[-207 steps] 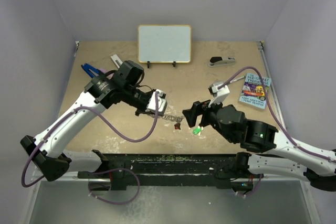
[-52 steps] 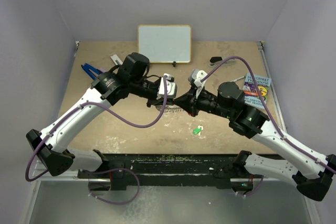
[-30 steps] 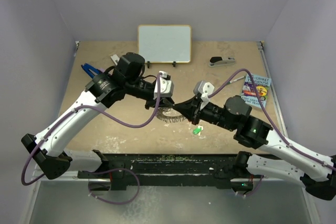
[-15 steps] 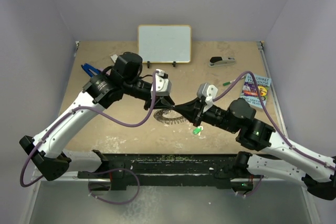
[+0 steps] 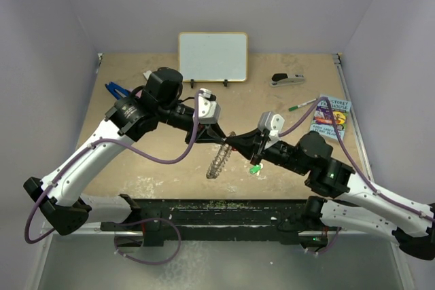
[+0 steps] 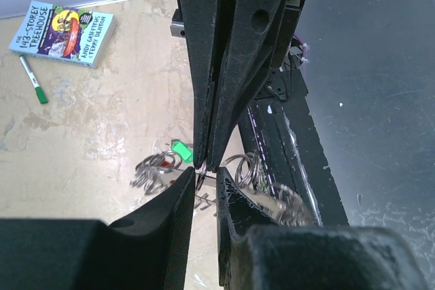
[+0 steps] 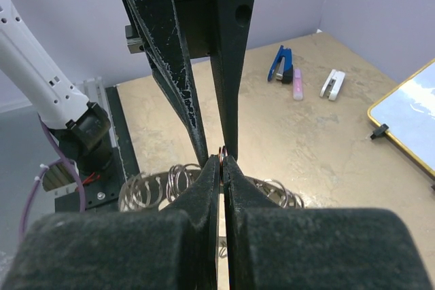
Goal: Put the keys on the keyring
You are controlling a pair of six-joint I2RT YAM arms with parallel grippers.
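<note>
The keyring [image 5: 217, 161], a silver ring fringed with small wire loops, hangs tilted above the table's middle with its top end between both grippers. My left gripper [image 5: 224, 137] reaches in from the left; in the left wrist view its jaws [image 6: 207, 176] stand narrowly apart around the ring's wire. Meeting it from the right, my right gripper [image 5: 239, 143] is shut on a thin reddish loop at the same spot [image 7: 222, 157]. The green-headed key [image 5: 255, 168] lies on the table just right of the ring. A red speck [image 6: 166, 162] shows among the loops; I cannot tell if it is the red key.
A whiteboard [image 5: 213, 56] stands at the back. A stapler [image 5: 287, 79], a green-capped pen [image 5: 299, 106] and a book [image 5: 331, 117] lie at the right. A blue clip [image 5: 117, 89] lies at the far left. The black base rail [image 5: 217, 208] runs along the near edge.
The keyring was already held up at the grippers half a second ago, spread wide; now it hangs tilted. Both grippers have stayed tip to tip and shifted slightly.
</note>
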